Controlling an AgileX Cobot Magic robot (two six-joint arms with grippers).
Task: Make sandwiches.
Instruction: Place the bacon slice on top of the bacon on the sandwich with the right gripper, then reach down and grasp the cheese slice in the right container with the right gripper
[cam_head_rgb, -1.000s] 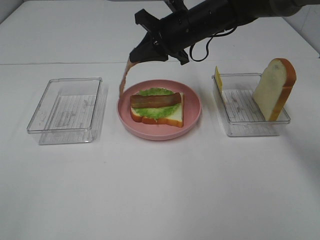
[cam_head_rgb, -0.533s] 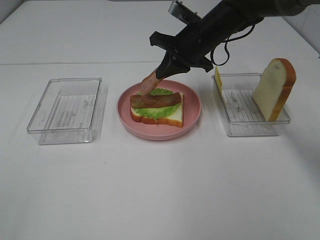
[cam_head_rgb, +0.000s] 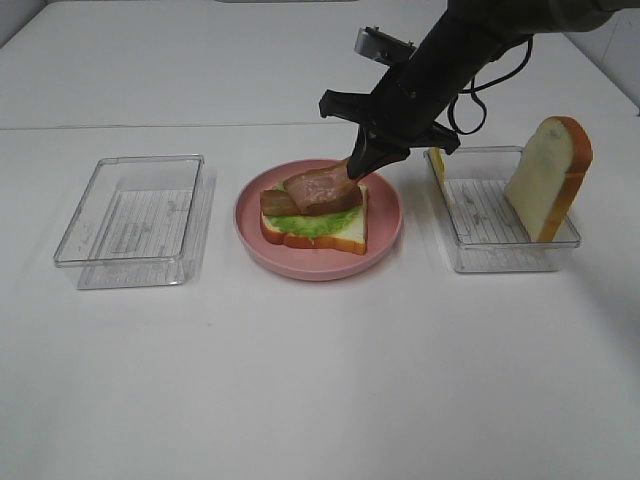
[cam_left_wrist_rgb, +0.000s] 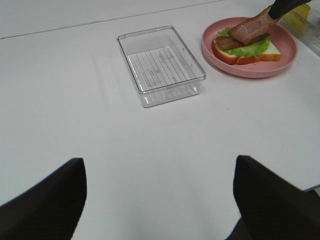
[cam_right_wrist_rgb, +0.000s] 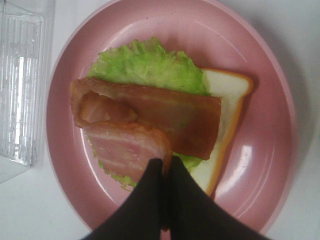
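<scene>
On the pink plate (cam_head_rgb: 385, 225) lies a bread slice (cam_head_rgb: 345, 235) topped with green lettuce (cam_head_rgb: 310, 222) and one bacon strip (cam_head_rgb: 272, 204). My right gripper (cam_head_rgb: 355, 170) is shut on the end of a second bacon strip (cam_head_rgb: 315, 185), which slopes down onto the first. The right wrist view shows the closed fingertips (cam_right_wrist_rgb: 162, 167) pinching that strip (cam_right_wrist_rgb: 125, 145) over the lettuce (cam_right_wrist_rgb: 145, 65). A second bread slice (cam_head_rgb: 548, 175) leans upright in the right tray, with yellow cheese (cam_head_rgb: 436, 160) at the tray's near-plate end. My left gripper (cam_left_wrist_rgb: 160, 200) hangs open over bare table.
A clear tray (cam_head_rgb: 130, 215) holding nothing stands left of the plate. The clear right tray (cam_head_rgb: 500, 255) sits right of the plate. The right arm's cable loops above the right tray's far edge. White table stretches all around.
The right gripper has swung right and down. The held bacon strip went from dangling left of the plate to lying across the first strip on the sandwich.
</scene>
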